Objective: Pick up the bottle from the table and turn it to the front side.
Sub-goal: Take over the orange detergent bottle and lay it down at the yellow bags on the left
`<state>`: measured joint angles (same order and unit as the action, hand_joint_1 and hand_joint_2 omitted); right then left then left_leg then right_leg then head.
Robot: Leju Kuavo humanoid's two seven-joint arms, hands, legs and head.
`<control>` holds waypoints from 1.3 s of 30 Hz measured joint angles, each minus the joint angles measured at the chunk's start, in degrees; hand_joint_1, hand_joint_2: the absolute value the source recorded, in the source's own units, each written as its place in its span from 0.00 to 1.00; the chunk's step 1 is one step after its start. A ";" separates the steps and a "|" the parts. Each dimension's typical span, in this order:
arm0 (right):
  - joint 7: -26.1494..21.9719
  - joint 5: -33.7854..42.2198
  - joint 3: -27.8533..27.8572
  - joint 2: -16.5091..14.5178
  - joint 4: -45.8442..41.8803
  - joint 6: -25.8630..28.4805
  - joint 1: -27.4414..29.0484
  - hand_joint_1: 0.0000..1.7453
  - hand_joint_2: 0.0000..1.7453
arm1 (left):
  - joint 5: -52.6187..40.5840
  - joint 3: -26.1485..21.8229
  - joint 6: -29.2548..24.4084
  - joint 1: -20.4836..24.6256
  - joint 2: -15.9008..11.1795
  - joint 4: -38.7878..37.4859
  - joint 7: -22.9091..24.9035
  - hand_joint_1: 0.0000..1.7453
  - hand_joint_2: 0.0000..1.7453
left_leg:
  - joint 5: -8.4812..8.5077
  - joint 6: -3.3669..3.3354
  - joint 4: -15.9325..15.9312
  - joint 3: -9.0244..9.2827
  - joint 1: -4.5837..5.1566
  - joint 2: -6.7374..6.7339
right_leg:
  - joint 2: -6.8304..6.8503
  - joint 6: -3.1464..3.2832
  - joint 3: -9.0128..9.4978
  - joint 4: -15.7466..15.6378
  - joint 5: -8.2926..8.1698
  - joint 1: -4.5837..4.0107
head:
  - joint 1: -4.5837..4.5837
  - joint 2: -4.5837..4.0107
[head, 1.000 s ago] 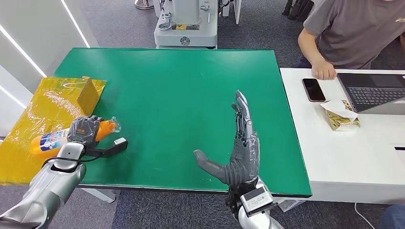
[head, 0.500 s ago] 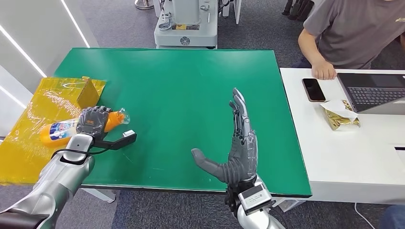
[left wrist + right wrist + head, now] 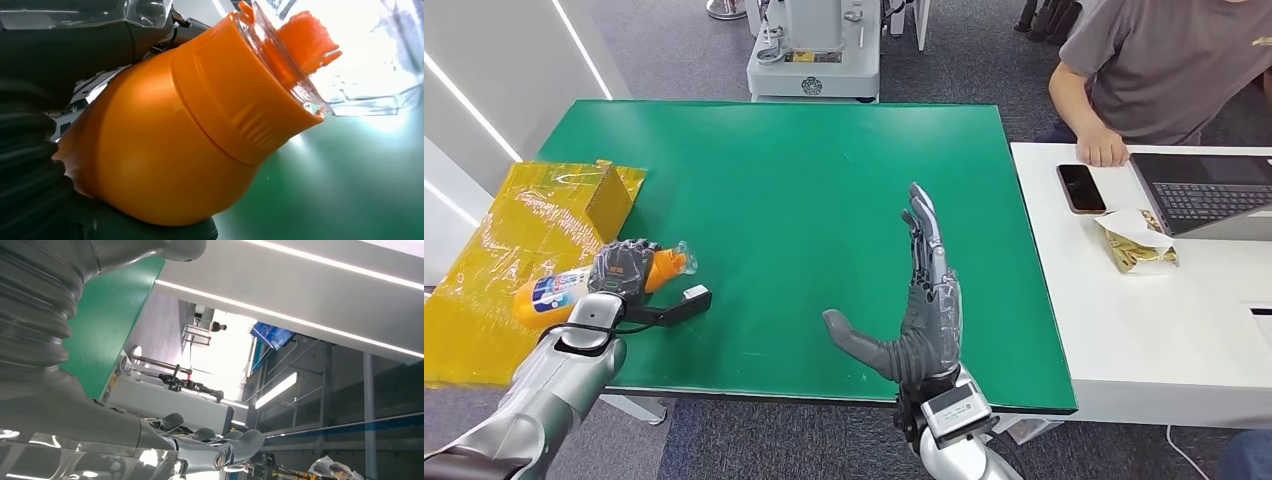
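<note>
My left hand (image 3: pixel 622 268) grips an orange bottle (image 3: pixel 559 289) with a blue and white label and a clear cap, held on its side above the left edge of the green table (image 3: pixel 804 190). Up close in the left wrist view, the orange bottle (image 3: pixel 165 145) shows its shoulder and clear cap, with my dark fingers (image 3: pixel 30 165) wrapped round it. My right hand (image 3: pixel 924 305) stands open and upright over the table's front middle, fingers straight, thumb out to the left, holding nothing. The right hand (image 3: pixel 60 390) comes in as grey cover and fingers in the right wrist view.
A yellow wrapped package (image 3: pixel 514 250) lies on the left end of the table under the bottle. A white desk (image 3: pixel 1144 320) on the right carries a phone (image 3: pixel 1081 187), a laptop (image 3: pixel 1204 192) and a snack bag (image 3: pixel 1136 243). A person (image 3: pixel 1154 70) sits behind it. A grey machine (image 3: pixel 814 50) stands beyond the table.
My left hand carried the bottle slightly rightward. The right hand has barely moved.
</note>
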<state>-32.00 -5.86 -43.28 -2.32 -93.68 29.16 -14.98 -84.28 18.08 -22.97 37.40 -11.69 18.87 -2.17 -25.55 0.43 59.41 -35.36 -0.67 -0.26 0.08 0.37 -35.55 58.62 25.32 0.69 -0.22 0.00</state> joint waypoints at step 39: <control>-0.01 2.04 -0.11 -0.02 1.30 -0.97 -1.42 0.00 1.00 | -0.44 -11.35 -16.72 -6.08 0.63 8.98 -0.45 0.00 1.00 | 0.00 0.00 0.01 0.00 0.01 0.00 | 0.00 0.00 -0.01 -0.02 0.00 0.00 | 0.00 0.00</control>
<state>-32.02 -3.82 -43.39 -2.34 -92.38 28.20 -16.39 -84.72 6.73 -39.68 31.32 -11.06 27.85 -2.63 -25.55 0.43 59.41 -35.36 -0.66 -0.26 0.08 0.37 -35.56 58.60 25.32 0.69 -0.22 0.00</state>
